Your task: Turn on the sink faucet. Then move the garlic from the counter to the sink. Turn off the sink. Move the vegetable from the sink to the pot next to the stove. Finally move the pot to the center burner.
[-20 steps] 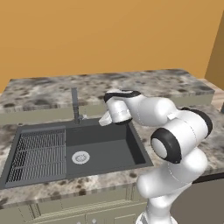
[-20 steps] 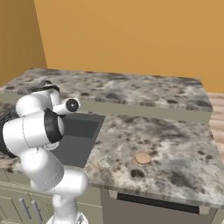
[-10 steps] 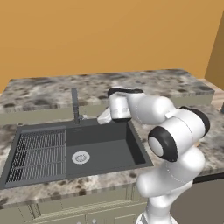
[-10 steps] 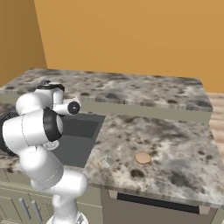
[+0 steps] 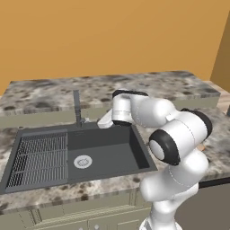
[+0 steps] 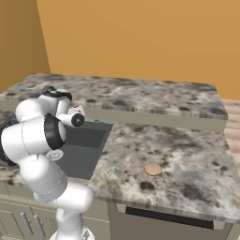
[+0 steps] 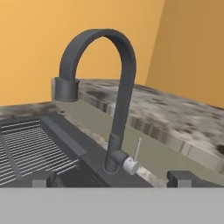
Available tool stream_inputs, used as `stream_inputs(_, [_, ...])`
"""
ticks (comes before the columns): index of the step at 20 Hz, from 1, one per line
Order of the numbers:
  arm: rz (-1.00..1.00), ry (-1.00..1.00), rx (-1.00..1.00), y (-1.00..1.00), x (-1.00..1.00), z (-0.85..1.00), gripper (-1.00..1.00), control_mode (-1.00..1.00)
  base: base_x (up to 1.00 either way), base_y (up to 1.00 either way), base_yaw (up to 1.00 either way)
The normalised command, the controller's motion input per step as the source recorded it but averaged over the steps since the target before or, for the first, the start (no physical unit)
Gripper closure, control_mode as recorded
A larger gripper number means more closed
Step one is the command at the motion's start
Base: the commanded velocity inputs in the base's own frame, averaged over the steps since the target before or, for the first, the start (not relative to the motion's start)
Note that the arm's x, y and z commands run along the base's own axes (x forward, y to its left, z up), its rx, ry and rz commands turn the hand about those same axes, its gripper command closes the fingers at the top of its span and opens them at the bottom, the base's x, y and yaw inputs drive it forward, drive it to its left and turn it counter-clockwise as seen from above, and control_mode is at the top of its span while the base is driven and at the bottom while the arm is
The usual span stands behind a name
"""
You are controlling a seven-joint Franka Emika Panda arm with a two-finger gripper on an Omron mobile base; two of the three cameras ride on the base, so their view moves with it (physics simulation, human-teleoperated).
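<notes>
The dark-grey sink faucet (image 7: pixel 120 100) stands straight ahead in the hand view, its spout bent over the sink (image 7: pixel 65 140). Its small lever (image 7: pixel 137 151) points up from a silver knob at the base. My gripper (image 7: pixel 113 179) is open just short of the faucet base, with nothing between its dark fingertips (image 7: pixel 43 178). In the left base view my hand sits right of the faucet (image 5: pixel 77 108), over the sink's (image 5: pixel 108 152) back edge. No water shows at the spout. The pale garlic (image 6: pixel 114 172) lies on the counter (image 6: pixel 187 159) right of the basin. The pot and stove are out of view.
A wire rack (image 5: pixel 39 157) fills the sink's left half and a round silver drain (image 5: pixel 82 161) sits mid-basin. A flat brown round thing (image 6: pixel 153 168) lies on the counter beside the garlic. An orange wall runs behind the counter.
My hand has turned a little and edged closer to the faucet base. The jaws have stayed wide and nothing else has moved.
</notes>
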Motion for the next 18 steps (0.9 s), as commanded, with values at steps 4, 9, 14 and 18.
stream_inputs(4, [0.05,-0.02,0.01,0.16,0.1,-0.02,-1.0,-1.0,0.0,0.0,0.0])
stream_inputs(9, [0.06,-0.02,0.03,0.09,0.04,-0.03,-1.0,-1.0,0.0,0.0,0.0])
stream_inputs(14, [0.06,-0.03,0.04,0.04,0.07,-0.07,-1.0,-1.0,0.0,0.0,0.0])
stream_inputs(18, [0.06,0.0,0.04,0.06,0.09,-0.03,-1.0,-1.0,0.0,0.0,0.0])
